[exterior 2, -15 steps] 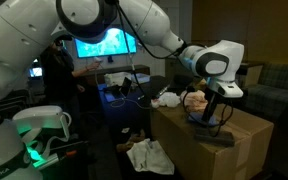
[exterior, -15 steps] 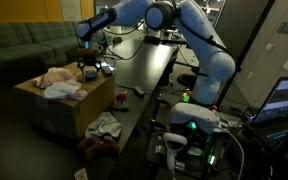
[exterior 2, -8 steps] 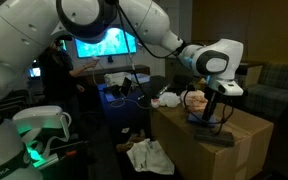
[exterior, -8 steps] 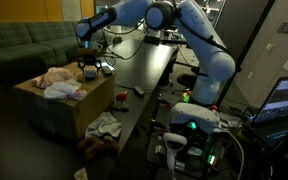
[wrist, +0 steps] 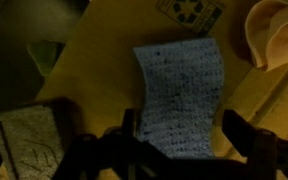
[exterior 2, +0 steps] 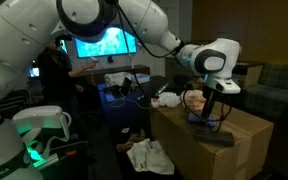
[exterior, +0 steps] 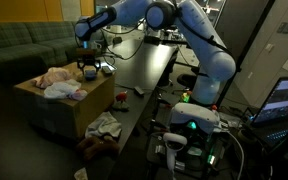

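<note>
Blue-grey knitted cloth (wrist: 179, 95) lies flat on the brown top of a cardboard box (wrist: 104, 60), about mid-surface. Its far short edge stops just short of the printed recycling mark (wrist: 189, 10) at the box's far edge. The Robotiq gripper (wrist: 149, 128) hangs directly over the cloth's near end, jaws spread wide and gripping nothing. One dark finger (wrist: 69, 125) stands outside one long edge of the fabric, and its partner stands outside the opposite long edge. The cloth's long axis runs away from the wrist camera with a slight tilt, crosswise to the line joining the two fingers, so they bracket its narrow width, not its length. The dim wrist view does not show whether the fingertips touch the cardboard. A cream garment (wrist: 279, 30) bunches toward the far corner of the box top, near the cloth but apart from it. A dark patterned pad (wrist: 24, 140) sits at the near edge just beside one finger. In an exterior view the white Panda arm (exterior 2: 144, 25) reaches down steeply to the box top.
</note>
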`<state>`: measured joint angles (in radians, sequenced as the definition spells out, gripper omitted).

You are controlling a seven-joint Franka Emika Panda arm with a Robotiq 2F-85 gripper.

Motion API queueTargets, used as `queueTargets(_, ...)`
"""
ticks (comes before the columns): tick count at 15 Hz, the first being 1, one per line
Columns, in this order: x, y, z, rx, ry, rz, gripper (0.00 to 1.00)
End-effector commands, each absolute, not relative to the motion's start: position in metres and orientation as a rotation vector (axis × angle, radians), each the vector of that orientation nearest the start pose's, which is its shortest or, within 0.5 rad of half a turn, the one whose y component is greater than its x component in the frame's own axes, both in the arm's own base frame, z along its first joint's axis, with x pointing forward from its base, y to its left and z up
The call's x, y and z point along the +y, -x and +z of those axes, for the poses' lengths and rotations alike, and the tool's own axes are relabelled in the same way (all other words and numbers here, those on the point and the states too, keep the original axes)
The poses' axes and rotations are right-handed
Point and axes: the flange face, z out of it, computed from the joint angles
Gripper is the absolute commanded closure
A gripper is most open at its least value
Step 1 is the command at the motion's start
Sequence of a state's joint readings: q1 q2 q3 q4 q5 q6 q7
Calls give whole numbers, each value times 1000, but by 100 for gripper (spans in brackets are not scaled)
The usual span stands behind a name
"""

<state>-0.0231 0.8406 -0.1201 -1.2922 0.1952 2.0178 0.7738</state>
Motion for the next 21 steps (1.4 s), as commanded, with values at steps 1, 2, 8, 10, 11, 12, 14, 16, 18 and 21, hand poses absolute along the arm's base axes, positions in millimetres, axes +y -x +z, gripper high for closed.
queueTargets(1,-65,-727,239,1408,2782,209,10)
queueTargets(2,-63,-726,239,1403,2790,211,13)
queueTargets(8,-55,-723,244,1369,2840,198,52)
queueTargets(10,-53,-722,251,1354,2855,189,65)
queueTargets(11,-52,-720,255,1343,2864,187,66)
queueTargets(12,-51,-718,259,1333,2872,185,69)
queueTargets(14,-48,-714,267,1295,2883,191,76)
queueTargets(16,-47,-710,275,1261,2892,191,79)
queueTargets(18,-46,-706,279,1231,2899,196,83)
queueTargets(21,-50,-696,289,1167,2914,230,86)
